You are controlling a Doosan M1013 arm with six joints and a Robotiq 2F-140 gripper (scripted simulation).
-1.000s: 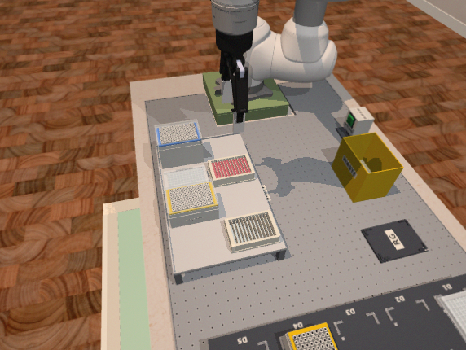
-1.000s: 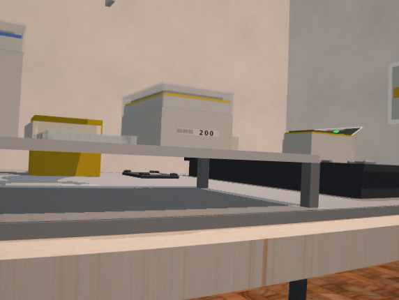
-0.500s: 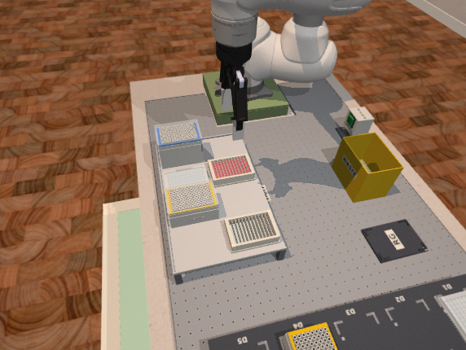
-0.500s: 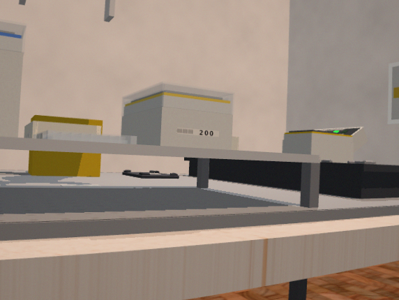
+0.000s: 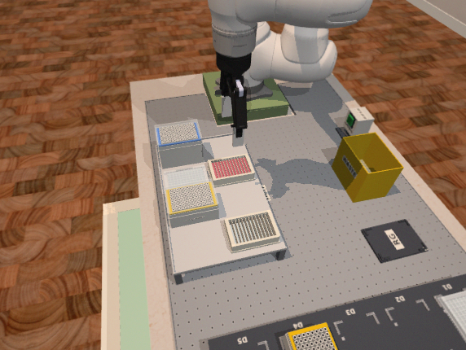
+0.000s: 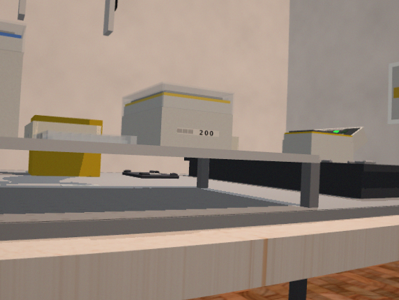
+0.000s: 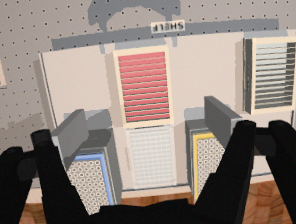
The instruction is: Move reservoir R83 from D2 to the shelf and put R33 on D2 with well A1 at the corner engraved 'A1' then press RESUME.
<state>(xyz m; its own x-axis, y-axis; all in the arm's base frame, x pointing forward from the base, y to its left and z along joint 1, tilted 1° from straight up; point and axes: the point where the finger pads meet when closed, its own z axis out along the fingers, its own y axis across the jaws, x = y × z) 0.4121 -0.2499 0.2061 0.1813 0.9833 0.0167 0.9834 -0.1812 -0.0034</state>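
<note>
My gripper (image 5: 238,132) is open and empty, hanging above the far end of the SHELF (image 5: 222,203). In the wrist view the fingers frame the shelf from above. A reservoir with red-filled troughs (image 5: 230,168) lies flat just below and ahead of the fingers; it also shows in the wrist view (image 7: 143,86). A second reservoir with dark grey troughs (image 5: 252,229) stands flat at the shelf's near right corner, and it shows in the wrist view (image 7: 270,75). Deck position D2 (image 5: 401,313) holds nothing between its brackets. I cannot read the ID labels.
The shelf also carries a blue-rimmed tip rack (image 5: 178,133), a clear plate (image 5: 185,176) and a yellow-rimmed tip rack (image 5: 191,197). A yellow bin (image 5: 367,164), the panel (image 5: 358,118) and the RG nest (image 5: 394,240) stand to the right. D1 holds a plate (image 5: 454,307), D4 a tip rack (image 5: 311,338).
</note>
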